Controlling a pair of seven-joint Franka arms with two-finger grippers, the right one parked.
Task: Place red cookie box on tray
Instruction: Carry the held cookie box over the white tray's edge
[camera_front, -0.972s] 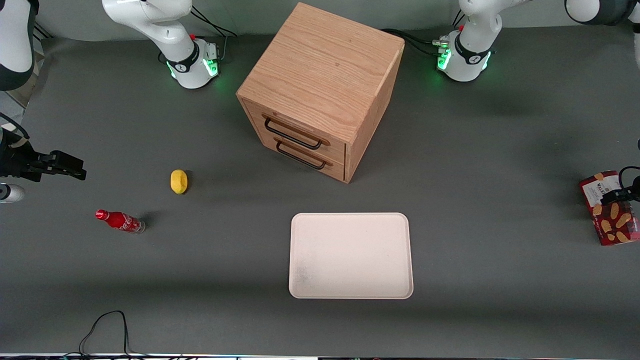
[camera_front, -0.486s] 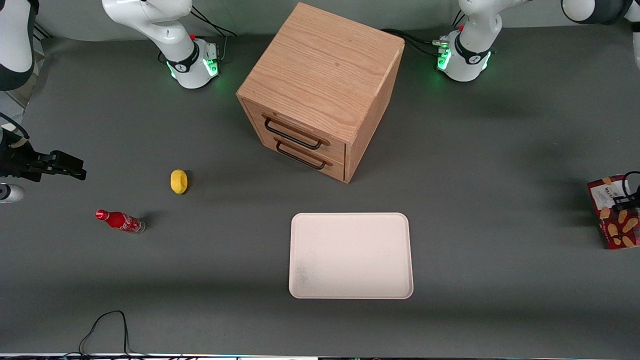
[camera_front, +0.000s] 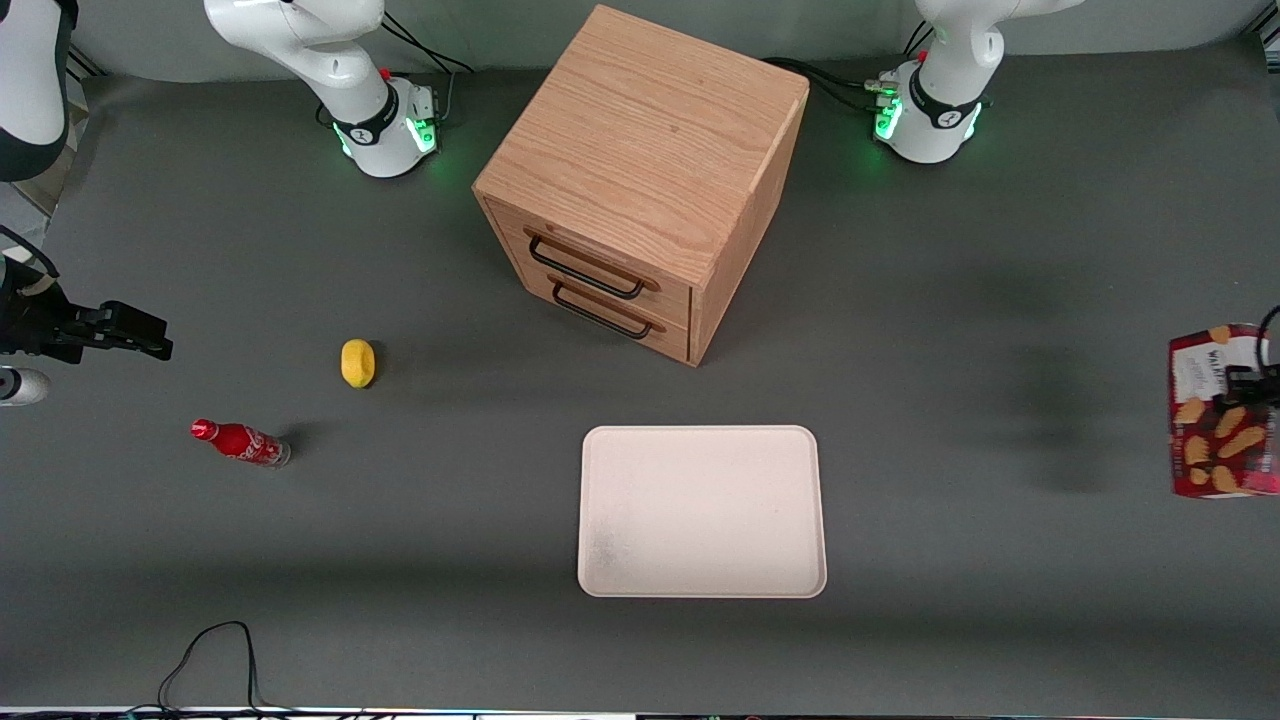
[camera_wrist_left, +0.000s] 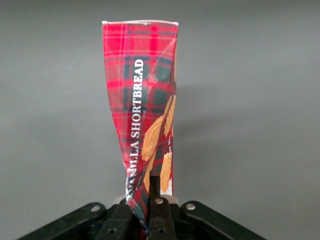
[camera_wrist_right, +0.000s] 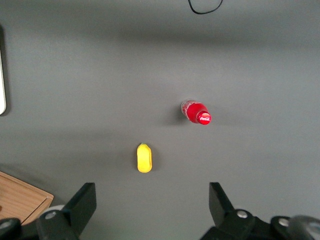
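Left wrist view shows the hand (camera_wrist_left: 150, 212) clamped on the flat dark-red tartan cookie box (camera_wrist_left: 145, 110), pinching its thin cardboard inward; light, crushable, best gripped gently. It hangs at the working arm's end, well apart from the pale cream tray (camera_front: 702, 511).

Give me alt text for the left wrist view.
The tool is shut on one end of the red cookie box, pinching the carton so it creases. The box hangs above bare grey table.

A wooden drawer cabinet (camera_front: 640, 180), a yellow lemon-like thing (camera_front: 358, 362) and a small red soda bottle (camera_front: 240, 442) sit on my grey desk (camera_front: 1000, 250), all well away from my hand (camera_front: 1262, 385).
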